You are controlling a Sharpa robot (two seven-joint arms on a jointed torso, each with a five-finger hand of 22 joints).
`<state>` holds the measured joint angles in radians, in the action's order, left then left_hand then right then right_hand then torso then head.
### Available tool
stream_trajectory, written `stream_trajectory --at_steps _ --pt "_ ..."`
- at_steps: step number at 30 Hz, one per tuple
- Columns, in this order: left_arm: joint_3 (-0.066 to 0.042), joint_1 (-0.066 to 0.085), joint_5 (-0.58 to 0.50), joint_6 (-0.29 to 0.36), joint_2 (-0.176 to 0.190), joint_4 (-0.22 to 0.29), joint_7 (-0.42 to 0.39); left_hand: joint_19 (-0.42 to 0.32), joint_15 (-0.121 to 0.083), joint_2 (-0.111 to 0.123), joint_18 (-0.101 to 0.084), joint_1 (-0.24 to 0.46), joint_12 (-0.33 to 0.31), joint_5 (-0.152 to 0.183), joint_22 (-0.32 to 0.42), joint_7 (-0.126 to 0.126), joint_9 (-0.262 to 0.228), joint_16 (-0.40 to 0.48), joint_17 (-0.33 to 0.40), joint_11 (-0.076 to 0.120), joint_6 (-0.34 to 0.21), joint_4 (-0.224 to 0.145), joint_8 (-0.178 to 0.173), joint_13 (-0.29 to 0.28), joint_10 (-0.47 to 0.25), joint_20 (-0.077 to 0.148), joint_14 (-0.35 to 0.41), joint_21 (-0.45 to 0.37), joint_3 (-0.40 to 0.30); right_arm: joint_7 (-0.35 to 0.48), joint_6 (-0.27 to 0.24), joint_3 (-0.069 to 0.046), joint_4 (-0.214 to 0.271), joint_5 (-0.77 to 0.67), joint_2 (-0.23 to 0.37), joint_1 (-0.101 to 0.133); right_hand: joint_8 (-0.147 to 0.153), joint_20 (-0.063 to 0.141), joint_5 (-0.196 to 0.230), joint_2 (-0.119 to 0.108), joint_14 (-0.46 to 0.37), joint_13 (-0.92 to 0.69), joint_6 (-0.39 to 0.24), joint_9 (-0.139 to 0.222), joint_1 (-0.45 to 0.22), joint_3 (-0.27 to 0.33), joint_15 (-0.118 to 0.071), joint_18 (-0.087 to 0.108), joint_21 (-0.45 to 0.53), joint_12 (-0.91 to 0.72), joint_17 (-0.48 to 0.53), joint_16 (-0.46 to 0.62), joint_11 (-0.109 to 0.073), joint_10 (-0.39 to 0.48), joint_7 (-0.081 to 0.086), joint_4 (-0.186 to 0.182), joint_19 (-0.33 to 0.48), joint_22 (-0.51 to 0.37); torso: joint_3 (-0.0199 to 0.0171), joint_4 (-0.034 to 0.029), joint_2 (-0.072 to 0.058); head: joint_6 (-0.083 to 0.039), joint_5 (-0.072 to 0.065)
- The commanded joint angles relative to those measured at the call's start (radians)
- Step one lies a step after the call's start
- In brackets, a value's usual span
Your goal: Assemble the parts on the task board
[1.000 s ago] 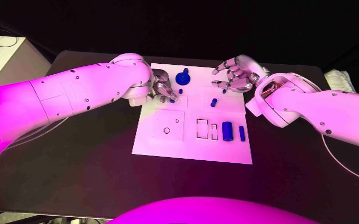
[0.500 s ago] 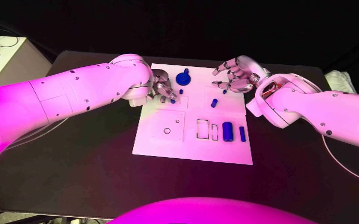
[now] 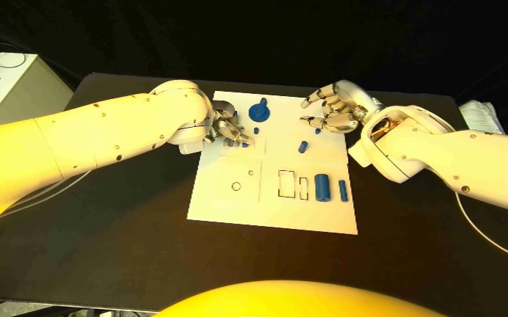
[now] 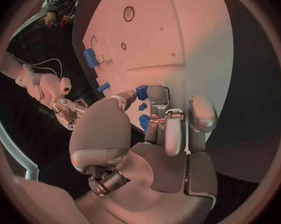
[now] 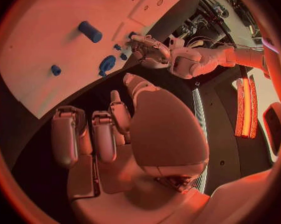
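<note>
White task board (image 3: 238,203) lies in the middle of the black counter (image 3: 117,229), with blue parts (image 3: 321,186) scattered on it. The left hand (image 3: 229,130) pinches a small blue part (image 4: 142,92) at the board's left edge. The right hand (image 3: 335,111) hovers over the far right corner, fingers spread and holding nothing.

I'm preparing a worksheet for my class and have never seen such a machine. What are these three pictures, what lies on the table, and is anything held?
A robot with two white arms and silver hands works at a black table. One camera looks down from its head; two sit at its wrists. On the white task board lie small blue parts, such as a blue cylinder. The left hand pinches a small blue piece. The right hand hovers open, holding nothing.
</note>
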<state>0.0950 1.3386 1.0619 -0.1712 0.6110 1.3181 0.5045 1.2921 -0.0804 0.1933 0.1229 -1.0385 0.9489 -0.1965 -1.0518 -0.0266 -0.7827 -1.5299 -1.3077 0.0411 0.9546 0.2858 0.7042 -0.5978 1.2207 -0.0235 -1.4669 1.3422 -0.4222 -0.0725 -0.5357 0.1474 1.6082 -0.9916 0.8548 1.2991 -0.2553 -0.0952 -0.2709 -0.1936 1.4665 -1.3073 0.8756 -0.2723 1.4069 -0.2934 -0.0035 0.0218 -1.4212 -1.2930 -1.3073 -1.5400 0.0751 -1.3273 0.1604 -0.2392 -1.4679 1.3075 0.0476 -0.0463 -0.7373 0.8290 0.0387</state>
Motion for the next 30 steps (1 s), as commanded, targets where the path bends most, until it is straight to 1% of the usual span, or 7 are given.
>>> stream_trajectory --at_steps 1,5,17,22,24,25,30 --pt "-0.003 -0.003 0.009 0.021 0.008 0.015 0.002 0.007 -0.007 0.005 -0.021 0.010 0.004 0.022 -0.001 -0.004 -0.002 -0.002 -0.193 -0.006 0.004 0.007 -0.007 0.004 -0.002 -0.002 -0.082 -0.004 0.018 0.010 0.003 0.000 -0.001 0.001 0.000 -0.001 -0.006 -0.003 -0.004 -0.007 0.088 0.001 0.008 0.001 -0.004 -0.008 0.001 0.019 0.005 -0.001 -0.201 0.006 -0.001 0.005 0.000 0.001 -0.038 0.143 -0.0006 0.0015 0.000 -0.002 0.000" --pt "-0.013 -0.003 0.003 0.048 0.024 0.036 0.002 0.000 -0.004 -0.004 -0.018 0.033 -0.011 0.036 0.010 -0.008 -0.005 0.010 -0.173 -0.010 -0.009 0.008 -0.007 0.030 -0.021 -0.004 -0.074 -0.009 0.044 0.009 0.003 0.000 -0.001 0.028 0.000 -0.002 -0.006 -0.003 -0.004 -0.007 0.088 0.001 0.008 0.001 -0.004 -0.008 0.001 0.019 0.005 -0.001 -0.201 0.006 -0.001 0.005 0.000 0.001 -0.038 0.143 -0.0021 0.0014 0.000 -0.006 0.000" --pt "-0.068 0.000 -0.030 0.074 0.065 0.085 0.001 -0.022 0.003 -0.009 -0.012 0.042 -0.022 0.038 0.043 -0.017 -0.012 0.027 -0.143 -0.019 -0.036 0.008 -0.007 0.051 -0.056 -0.010 -0.063 -0.026 0.069 0.005 0.005 0.000 -0.007 0.077 0.001 -0.003 -0.006 -0.003 -0.005 -0.007 0.088 0.000 0.007 0.001 -0.006 -0.009 0.001 0.019 0.005 -0.002 -0.201 0.006 -0.001 0.004 0.000 -0.001 -0.038 0.143 -0.0011 0.0003 0.000 -0.016 0.001" --pt "-0.086 0.004 -0.044 0.051 0.079 0.083 -0.002 -0.065 0.014 -0.024 0.000 0.000 -0.018 0.016 0.106 -0.032 -0.016 0.055 -0.097 -0.031 -0.074 0.006 -0.013 0.050 -0.091 -0.020 -0.041 -0.062 0.073 0.012 0.003 0.000 -0.007 0.078 0.003 -0.003 -0.006 -0.003 -0.006 -0.006 0.088 0.000 0.007 0.002 -0.007 -0.010 0.001 0.019 0.006 -0.002 -0.200 0.007 -0.001 0.004 0.000 -0.002 -0.037 0.142 -0.0007 -0.0007 0.001 -0.020 -0.003" --pt "-0.092 0.009 -0.048 0.048 0.081 0.070 -0.005 -0.112 0.028 -0.037 0.012 -0.007 -0.017 0.014 0.176 -0.048 -0.013 0.087 -0.046 -0.047 -0.108 0.007 -0.025 0.049 -0.126 -0.032 -0.014 -0.104 0.082 0.015 -0.001 0.000 -0.007 0.079 0.003 -0.003 -0.006 -0.003 -0.006 -0.006 0.088 0.000 0.007 0.002 -0.007 -0.011 0.001 0.019 0.006 -0.002 -0.201 0.006 -0.001 0.003 0.000 -0.002 -0.037 0.142 0.0000 -0.0024 0.001 -0.026 -0.005" --pt "-0.095 0.013 -0.049 0.048 0.079 0.058 -0.007 -0.114 0.031 -0.043 0.014 -0.012 -0.011 0.014 0.180 -0.050 -0.012 0.212 0.145 -0.051 -0.112 0.006 -0.026 0.047 -0.134 -0.036 0.067 -0.109 0.086 0.017 -0.002 0.000 -0.008 0.079 0.004 -0.003 -0.006 -0.003 -0.006 -0.005 0.088 0.000 0.007 0.002 -0.006 -0.012 0.001 0.019 0.006 -0.002 -0.200 0.007 -0.001 0.003 0.000 -0.001 -0.038 0.143 0.0001 -0.0024 0.002 -0.028 -0.004" --pt "-0.100 0.034 -0.052 0.037 0.057 -0.011 -0.012 -0.132 0.037 -0.052 0.020 -0.036 -0.003 0.010 0.213 -0.063 0.004 0.236 0.179 -0.059 -0.139 0.006 -0.048 0.047 -0.154 -0.043 0.072 -0.130 0.086 0.022 -0.005 0.000 -0.009 0.079 0.003 -0.003 -0.006 -0.003 -0.009 -0.005 0.088 0.000 0.006 0.003 -0.004 -0.017 0.000 0.019 0.006 -0.002 -0.200 0.007 -0.001 0.004 0.000 0.000 -0.038 0.143 -0.0018 0.0020 -0.001 -0.039 0.005"
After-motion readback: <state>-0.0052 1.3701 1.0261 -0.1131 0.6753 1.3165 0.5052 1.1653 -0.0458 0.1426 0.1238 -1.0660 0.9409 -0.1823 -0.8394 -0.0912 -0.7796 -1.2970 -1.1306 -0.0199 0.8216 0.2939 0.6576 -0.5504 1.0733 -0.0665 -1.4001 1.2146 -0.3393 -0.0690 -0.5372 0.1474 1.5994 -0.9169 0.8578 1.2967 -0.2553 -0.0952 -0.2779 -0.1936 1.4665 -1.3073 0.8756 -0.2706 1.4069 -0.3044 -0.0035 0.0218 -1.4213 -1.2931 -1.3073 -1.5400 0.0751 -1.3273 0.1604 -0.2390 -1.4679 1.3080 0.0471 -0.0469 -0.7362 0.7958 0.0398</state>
